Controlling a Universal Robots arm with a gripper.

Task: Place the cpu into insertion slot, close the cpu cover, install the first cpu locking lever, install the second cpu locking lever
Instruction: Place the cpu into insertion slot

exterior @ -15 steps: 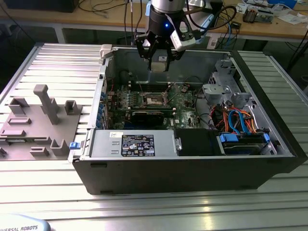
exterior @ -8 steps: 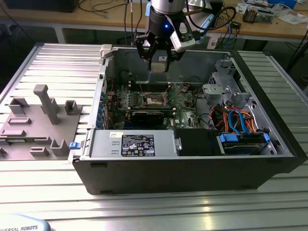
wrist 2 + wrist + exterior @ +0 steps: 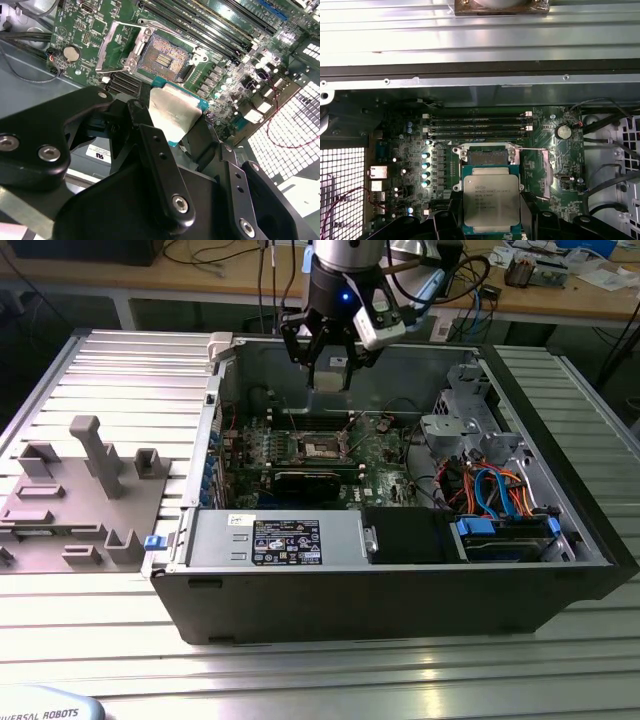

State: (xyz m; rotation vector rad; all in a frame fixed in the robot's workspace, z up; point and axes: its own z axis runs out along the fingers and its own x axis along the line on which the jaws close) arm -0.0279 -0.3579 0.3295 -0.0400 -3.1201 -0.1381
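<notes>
- Gripper (image 3: pixel 328 368): hangs from the arm over the far part of the open computer case (image 3: pixel 400 580), above the motherboard (image 3: pixel 380 455).
- Fingers (image 3: pixel 159 152): black and closed narrowly on the cpu (image 3: pixel 172 117), clamping it by two opposite edges. In both wrist views the silvery-grey metal top faces the camera.
- Cpu, first wrist view (image 3: pixel 491 200): a flat square chip on a teal-edged carrier board. It is held in the air near the insertion slot (image 3: pixel 487 157) and is not seated in it.
- Insertion slot, second wrist view (image 3: pixel 162 57): uncovered, with its field of gold contacts exposed.
- Cpu cover (image 3: pixel 106 50): a thin silvery frame swung open to one side of the slot. The green board shows through its square opening.
- Memory slots (image 3: pixel 477 127): long parallel dark rails just beside the slot, on the side away from the cpu.
- Coin battery (image 3: pixel 563 131): a round silver disc on the board, apart from the slot.
- Case interior, exterior view: a bundle of blue and orange cables (image 3: pixel 495 490) lies at the exterior view's right. A labelled grey power-supply box (image 3: pixel 285 540) sits along the near wall.
- Bench (image 3: pixel 300 680): ribbed aluminium, carrying the case. A grey fixture plate (image 3: pixel 85 500) with upright holders stands at the exterior view's left.
</notes>
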